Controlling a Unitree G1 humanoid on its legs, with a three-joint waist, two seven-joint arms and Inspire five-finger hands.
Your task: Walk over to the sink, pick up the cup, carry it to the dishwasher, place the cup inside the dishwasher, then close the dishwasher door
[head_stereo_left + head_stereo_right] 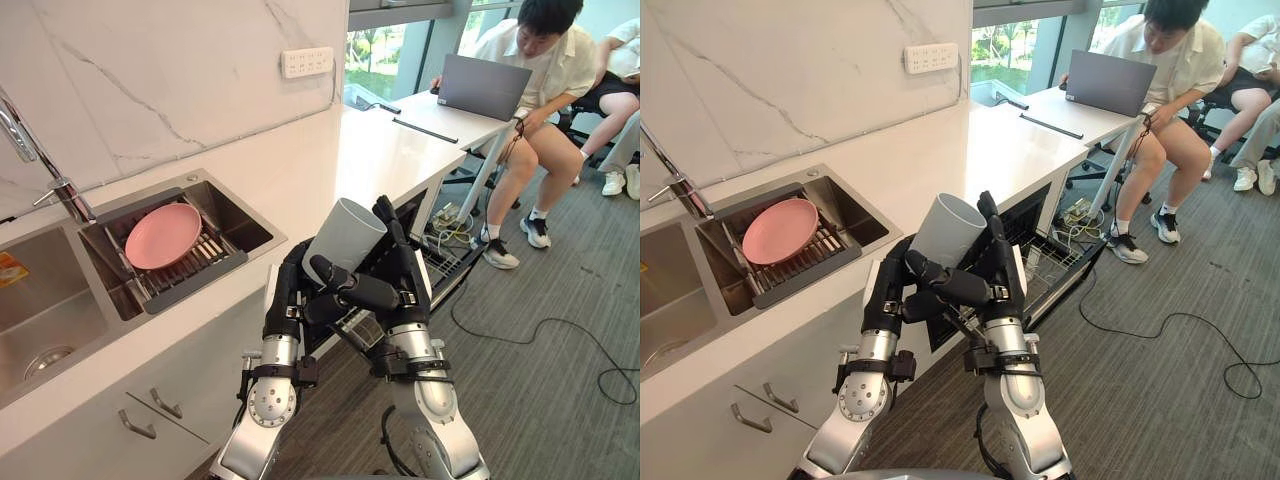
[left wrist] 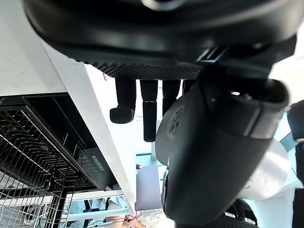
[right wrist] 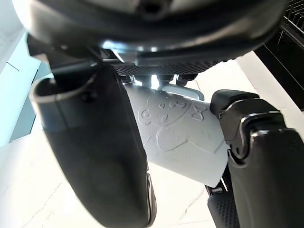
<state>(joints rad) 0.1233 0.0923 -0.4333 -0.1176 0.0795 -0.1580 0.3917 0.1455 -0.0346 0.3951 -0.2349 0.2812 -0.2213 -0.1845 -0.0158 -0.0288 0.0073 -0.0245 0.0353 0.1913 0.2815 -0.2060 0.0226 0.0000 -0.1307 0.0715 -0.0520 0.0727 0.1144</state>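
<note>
One pink plate lies in the sink at 9 o'clock. At centre the left robot hand, with the open right robot hand beside it, curls round the grey cup, holding it in the air, tilted toward 1 o'clock. The open dishwasher sits at 3 o'clock, under the counter. The smooth, tilted cup could slip if the left hand lets go, or strike the counter edge or rack wires on the way down.

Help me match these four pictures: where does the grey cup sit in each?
Left eye view: cup central, tilted.
Right eye view: cup slightly left of centre.
Left wrist view: cup mid-picture, barcode label showing.
Right wrist view: cup mid-picture, embossed side showing.
Shared landmark: open dishwasher's wire rack.
</note>
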